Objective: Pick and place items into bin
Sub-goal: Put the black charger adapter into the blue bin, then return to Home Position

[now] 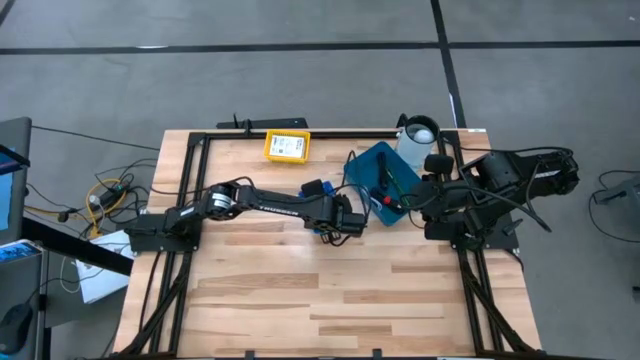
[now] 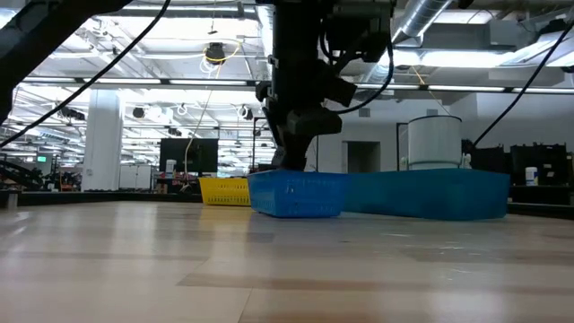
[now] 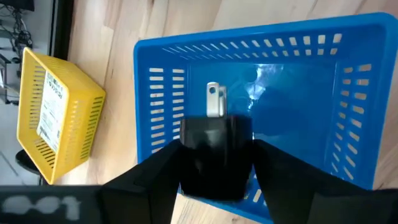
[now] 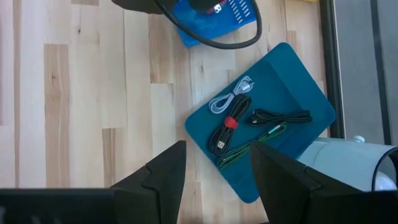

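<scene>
Left hand (image 3: 216, 163) is clamped on a boxy matte-black block (image 3: 216, 134) with a small silver metal tab (image 3: 214, 101) sticking out of it. It hangs right over the blue basket (image 3: 261, 34), a plastic bin with slotted walls and a smooth floor, sitting towards the middle of the table's (image 1: 300, 290) far edge.

Beside it stands a yellow basket (image 3: 62, 118), the same slotted plastic, with a printed white label showing.

Right hand (image 4: 214, 168) hovers above pale wood planks, fingers spread and holding nothing.

The remaining items lie on a flat blue tray (image 4: 298, 93) with rounded corners, near the far right corner: a coiled white cable (image 4: 227, 98), a looped black cable (image 4: 227, 130) cinched with a red band (image 4: 231, 122), a thinner black cable (image 4: 280, 116) and a thin green cable (image 4: 249, 149). A smooth white cylinder (image 4: 348, 162) stands at the tray's corner.
</scene>
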